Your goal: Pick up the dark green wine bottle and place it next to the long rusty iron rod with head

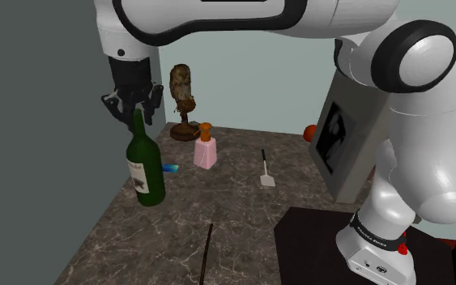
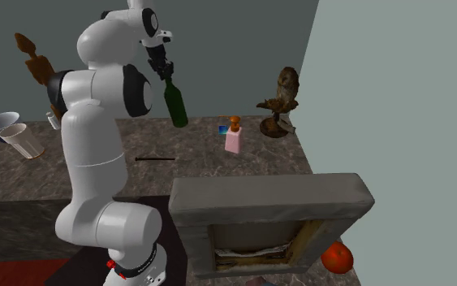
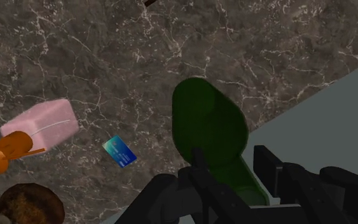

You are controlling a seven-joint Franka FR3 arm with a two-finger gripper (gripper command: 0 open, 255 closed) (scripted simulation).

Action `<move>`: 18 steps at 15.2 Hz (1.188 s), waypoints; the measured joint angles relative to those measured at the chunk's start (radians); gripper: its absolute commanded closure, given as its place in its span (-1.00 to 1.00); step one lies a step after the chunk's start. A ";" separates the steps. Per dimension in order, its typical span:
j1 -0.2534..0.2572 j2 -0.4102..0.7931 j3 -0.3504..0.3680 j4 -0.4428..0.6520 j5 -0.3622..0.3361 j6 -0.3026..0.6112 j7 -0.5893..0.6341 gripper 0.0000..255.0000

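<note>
Pincer [image 1: 134, 109] seen clamped on the neck of the bottle [image 1: 147, 170], fingers closed on either side of it just below the mouth. The same grip is noted in the wrist view: pincer [image 3: 230, 159] around the dark green bottle [image 3: 206, 121], body hanging below over the marbled desk [image 3: 107, 51].

Bottle is held tilted, at the desk's [image 1: 242, 210] left edge by the grey wall in the shoulder view. Whether the base touches the desk cannot be told.

Rod [image 1: 207, 251], thin and dark, lies on the desk nearer the stand, well apart from the bottle. In the second exterior view the rod [image 2: 155, 159] is seen below the bottle [image 2: 176, 106] and the pincer [image 2: 165, 71].

Near the bottle:
- blue card [image 1: 170, 168], flat on the desk, just beside it
- pink dispenser [image 1: 206, 150] with orange pump, upright
- owl figure [image 1: 183, 89] behind the dispenser
- small tool [image 1: 266, 170] with a pale flat head, further to the shoulder view's right
</note>
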 measured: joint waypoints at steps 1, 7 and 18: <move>0.019 0.029 0.004 0.051 -0.007 -0.024 0.017 1.00; 0.094 0.160 0.013 0.231 -0.034 -0.082 0.082 1.00; 0.080 0.129 0.014 0.032 -0.034 0.084 0.104 1.00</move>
